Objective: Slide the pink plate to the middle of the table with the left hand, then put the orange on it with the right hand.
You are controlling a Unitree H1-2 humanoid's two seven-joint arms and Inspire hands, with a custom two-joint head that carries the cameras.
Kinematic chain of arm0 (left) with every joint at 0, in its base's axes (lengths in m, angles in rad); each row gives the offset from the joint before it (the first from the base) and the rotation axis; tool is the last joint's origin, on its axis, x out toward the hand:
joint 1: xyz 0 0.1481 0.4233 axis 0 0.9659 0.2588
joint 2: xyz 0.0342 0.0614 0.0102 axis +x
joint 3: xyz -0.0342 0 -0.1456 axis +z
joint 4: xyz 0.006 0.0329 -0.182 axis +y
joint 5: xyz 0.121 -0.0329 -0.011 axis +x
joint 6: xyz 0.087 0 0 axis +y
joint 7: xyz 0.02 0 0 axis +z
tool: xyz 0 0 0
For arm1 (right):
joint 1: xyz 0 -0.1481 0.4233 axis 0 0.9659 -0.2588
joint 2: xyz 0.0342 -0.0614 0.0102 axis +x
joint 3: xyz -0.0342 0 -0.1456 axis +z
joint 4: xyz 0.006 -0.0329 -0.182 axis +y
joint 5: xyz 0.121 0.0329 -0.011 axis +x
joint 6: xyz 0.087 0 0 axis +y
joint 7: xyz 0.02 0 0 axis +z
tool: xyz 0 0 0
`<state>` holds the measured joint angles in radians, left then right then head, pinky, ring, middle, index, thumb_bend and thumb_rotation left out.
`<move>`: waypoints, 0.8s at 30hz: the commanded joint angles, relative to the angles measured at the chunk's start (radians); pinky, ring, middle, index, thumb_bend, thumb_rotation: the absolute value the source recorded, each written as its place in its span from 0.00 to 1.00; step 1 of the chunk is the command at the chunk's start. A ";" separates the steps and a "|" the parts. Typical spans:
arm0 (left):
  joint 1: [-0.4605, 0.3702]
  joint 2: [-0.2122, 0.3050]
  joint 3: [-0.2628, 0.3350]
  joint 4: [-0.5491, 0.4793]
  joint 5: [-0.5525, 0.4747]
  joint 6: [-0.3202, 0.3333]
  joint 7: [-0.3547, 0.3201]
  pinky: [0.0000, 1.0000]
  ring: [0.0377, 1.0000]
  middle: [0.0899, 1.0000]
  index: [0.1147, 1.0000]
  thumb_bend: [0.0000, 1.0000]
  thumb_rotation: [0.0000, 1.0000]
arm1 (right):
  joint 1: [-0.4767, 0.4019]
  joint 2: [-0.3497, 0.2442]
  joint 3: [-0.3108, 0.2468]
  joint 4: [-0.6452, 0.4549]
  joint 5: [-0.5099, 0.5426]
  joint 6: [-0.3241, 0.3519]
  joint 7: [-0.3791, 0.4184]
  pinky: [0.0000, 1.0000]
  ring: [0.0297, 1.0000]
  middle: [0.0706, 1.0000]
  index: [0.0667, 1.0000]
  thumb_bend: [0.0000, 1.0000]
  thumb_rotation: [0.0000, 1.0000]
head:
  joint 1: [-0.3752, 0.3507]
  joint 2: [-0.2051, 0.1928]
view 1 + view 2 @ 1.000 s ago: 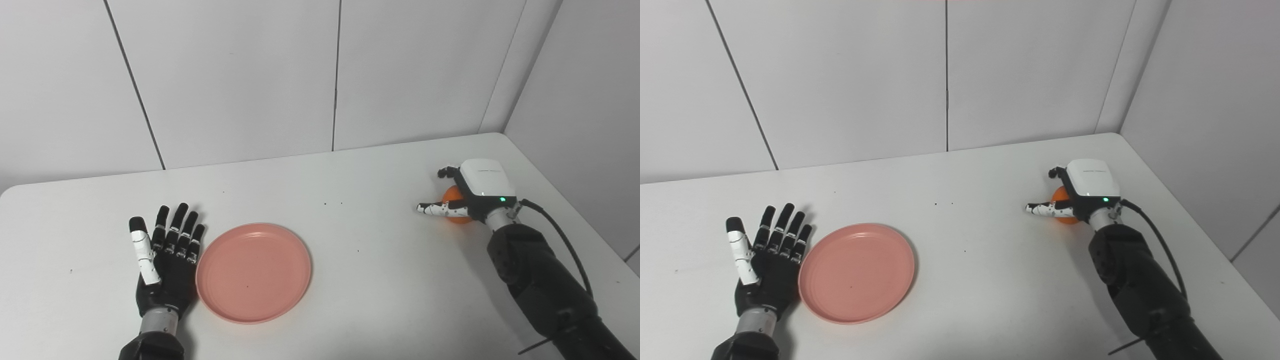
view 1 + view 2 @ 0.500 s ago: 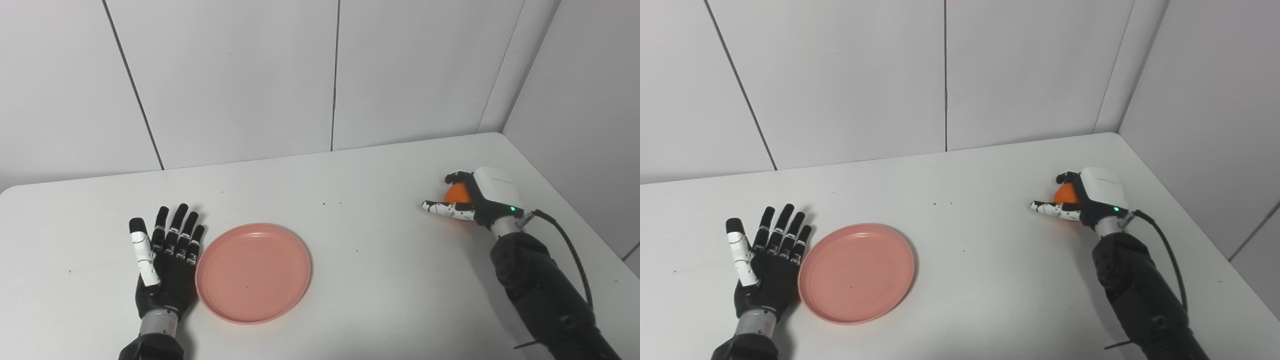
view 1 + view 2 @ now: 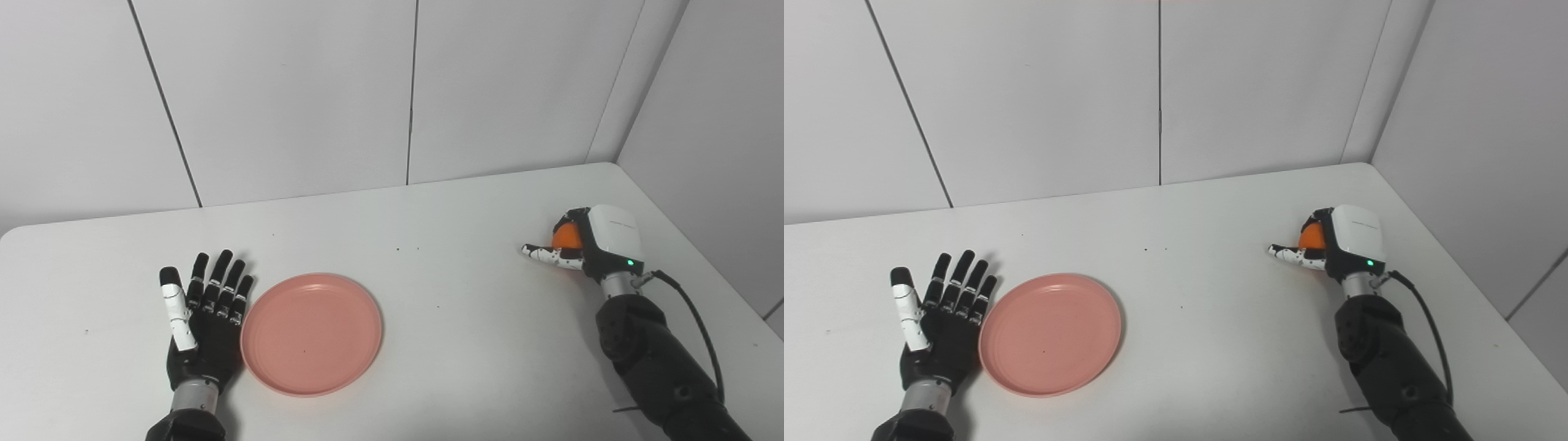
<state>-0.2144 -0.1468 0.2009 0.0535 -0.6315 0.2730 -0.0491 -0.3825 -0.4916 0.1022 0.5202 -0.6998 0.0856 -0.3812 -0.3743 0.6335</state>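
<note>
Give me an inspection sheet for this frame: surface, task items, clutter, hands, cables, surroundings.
Surface: white table, a few dark specks.
Job's things: pink plate left of centre, bare; orange at far right, in the right hand.
Clutter: nothing seen.
Hands: left hand open, flat beside the plate's left rim; right hand shut on the orange.
Cables: black cable along the right forearm.
Surroundings: white panelled walls.

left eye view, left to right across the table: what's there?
left hand, open and flat on the table → pink plate → right hand, shut on the orange
</note>
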 commanded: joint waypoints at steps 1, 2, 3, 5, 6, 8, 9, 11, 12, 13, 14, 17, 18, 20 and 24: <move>0.042 -0.002 0.003 0.023 0.019 0.065 0.050 0.97 0.93 0.89 0.96 0.81 0.68 | 0.021 -0.007 0.029 0.047 0.004 -0.032 0.015 0.15 0.17 0.21 0.26 0.57 0.55 | 0.002 0.000; 0.042 -0.001 0.002 0.023 0.019 0.066 0.051 0.98 0.93 0.90 0.97 0.80 0.69 | 0.019 -0.010 0.035 0.054 0.004 -0.038 0.011 0.13 0.16 0.19 0.25 0.55 0.53 | 0.002 0.000; 0.042 -0.002 0.002 0.024 0.018 0.065 0.050 0.98 0.93 0.90 0.97 0.80 0.69 | 0.018 -0.012 0.041 0.058 0.004 -0.043 0.006 0.13 0.15 0.18 0.24 0.54 0.53 | 0.003 0.000; 0.041 -0.002 0.002 0.026 0.016 0.064 0.049 0.98 0.93 0.90 0.97 0.80 0.69 | 0.015 -0.015 0.048 0.067 0.010 -0.057 -0.003 0.12 0.15 0.18 0.24 0.52 0.51 | 0.004 0.000; 0.041 -0.002 0.001 0.026 0.016 0.063 0.048 0.98 0.93 0.90 0.97 0.80 0.69 | 0.014 -0.016 0.051 0.072 0.014 -0.064 -0.008 0.12 0.14 0.17 0.23 0.51 0.49 | 0.004 0.000; 0.041 -0.001 -0.001 0.028 0.019 0.061 0.046 0.98 0.93 0.89 0.97 0.80 0.69 | 0.011 -0.018 0.057 0.071 0.019 -0.067 -0.010 0.11 0.13 0.15 0.22 0.49 0.47 | 0.005 0.000; 0.041 -0.001 -0.001 0.028 0.020 0.061 0.047 0.98 0.93 0.89 0.97 0.80 0.69 | 0.010 -0.019 0.059 0.066 0.020 -0.067 -0.010 0.10 0.12 0.15 0.20 0.49 0.44 | 0.005 0.000; 0.041 0.000 -0.002 0.027 0.023 0.060 0.048 0.98 0.93 0.89 0.97 0.80 0.69 | 0.010 -0.021 0.061 0.052 0.025 -0.059 -0.002 0.10 0.12 0.14 0.20 0.48 0.42 | 0.006 0.001; 0.041 0.000 -0.003 0.027 0.024 0.059 0.047 0.98 0.93 0.89 0.97 0.80 0.70 | 0.009 -0.021 0.061 0.044 0.028 -0.054 0.005 0.10 0.12 0.14 0.19 0.48 0.41 | 0.006 0.001; 0.041 0.001 -0.004 0.026 0.025 0.059 0.047 0.98 0.93 0.89 0.97 0.80 0.70 | 0.009 -0.023 0.061 0.030 0.028 -0.046 0.013 0.09 0.11 0.13 0.18 0.48 0.40 | 0.006 0.001; 0.041 0.001 -0.005 0.026 0.026 0.059 0.047 0.97 0.93 0.89 0.98 0.80 0.70 | 0.009 -0.024 0.062 0.020 0.029 -0.041 0.018 0.10 0.12 0.13 0.18 0.48 0.38 | 0.006 0.001; 0.040 0.001 -0.005 0.025 0.026 0.059 0.048 0.97 0.93 0.89 0.97 0.81 0.70 | 0.013 -0.032 0.062 -0.056 0.027 -0.011 0.064 0.10 0.12 0.14 0.17 0.48 0.38 | 0.005 0.002; 0.040 0.001 -0.005 0.026 0.026 0.058 0.048 0.96 0.93 0.89 0.97 0.81 0.70 | 0.015 -0.034 0.061 -0.083 0.024 0.002 0.083 0.10 0.12 0.15 0.18 0.48 0.39 | 0.005 0.002; 0.041 0.001 -0.007 0.025 0.027 0.058 0.047 0.96 0.93 0.89 0.97 0.80 0.70 | 0.017 -0.039 0.059 -0.146 0.020 0.036 0.125 0.11 0.13 0.15 0.18 0.48 0.40 | 0.006 0.002; 0.042 -0.003 -0.006 0.026 0.023 0.057 0.048 0.97 0.93 0.90 0.97 0.81 0.69 | 0.013 -0.042 0.044 -0.272 0.008 0.100 0.198 0.10 0.12 0.14 0.18 0.49 0.42 | 0.007 0.002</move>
<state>-0.2104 -0.1460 0.1953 0.0457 -0.6307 0.2747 -0.0429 -0.3412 -0.5203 0.1565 0.3012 -0.6842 0.1604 -0.2007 -0.3682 0.6366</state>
